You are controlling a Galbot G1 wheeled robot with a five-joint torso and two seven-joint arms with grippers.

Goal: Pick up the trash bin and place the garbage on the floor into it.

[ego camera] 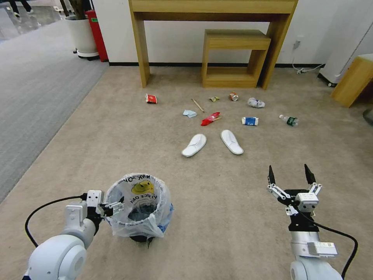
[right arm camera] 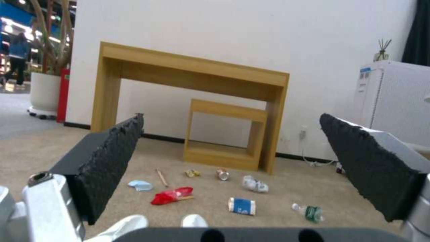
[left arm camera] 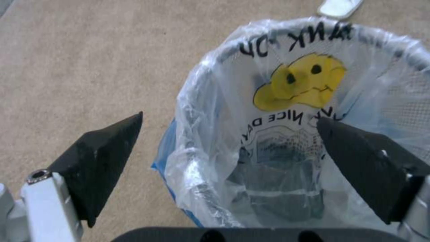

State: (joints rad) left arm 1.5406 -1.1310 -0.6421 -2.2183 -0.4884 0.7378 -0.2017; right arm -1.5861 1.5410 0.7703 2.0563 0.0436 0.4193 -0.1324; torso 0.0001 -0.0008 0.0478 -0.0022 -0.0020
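The trash bin (ego camera: 139,206), lined with a crinkly bag bearing a yellow smiley, stands on the beige floor (ego camera: 233,202) at the near left. My left gripper (ego camera: 118,205) is open and straddles its rim (left arm camera: 197,111), with one finger outside and one inside the bag. Farther out lies the garbage: two white slippers (ego camera: 194,145) (ego camera: 232,141), red wrappers (ego camera: 151,98) (ego camera: 210,118), a chopstick (ego camera: 197,105), a blue tissue (ego camera: 189,113), a can (ego camera: 233,96), a blue-white cup (ego camera: 250,121) and a bottle (ego camera: 289,120). My right gripper (ego camera: 289,171) hovers open and holds nothing at the near right.
A tall wooden console (ego camera: 213,7) and a low wooden shelf (ego camera: 233,58) stand against the far wall behind the litter. Grey ribbed carpet (ego camera: 35,97) lies to the left, with a white planter (ego camera: 81,35). Wooden furniture (ego camera: 353,81) and a cable (ego camera: 307,70) are at the far right.
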